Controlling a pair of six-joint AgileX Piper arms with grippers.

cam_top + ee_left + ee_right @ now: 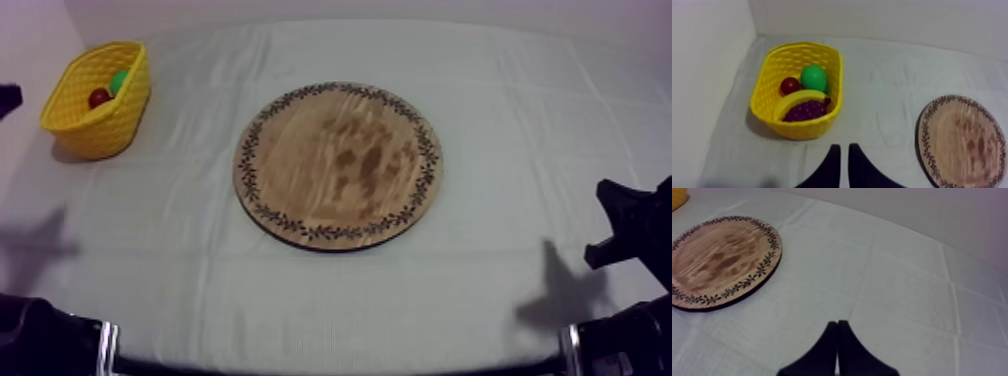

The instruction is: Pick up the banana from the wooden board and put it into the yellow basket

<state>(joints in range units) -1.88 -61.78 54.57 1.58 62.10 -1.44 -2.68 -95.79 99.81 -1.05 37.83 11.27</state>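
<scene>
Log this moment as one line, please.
banana: in basket | board: bare | left hand: shut | right hand: shut

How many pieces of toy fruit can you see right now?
4, all in the yellow basket: small red fruit beside the pear, banana next to both, bunch of grapes against the banana. Others may be hidden underneath.

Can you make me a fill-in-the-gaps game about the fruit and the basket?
1. The banana lies inside the ____ basket.
2. The pear in there is coloured ____.
3. Counting every fruit in the basket gives ____.
4. The left claw is ____, holding nothing.

Missing words: yellow, green, four, shut.
</scene>
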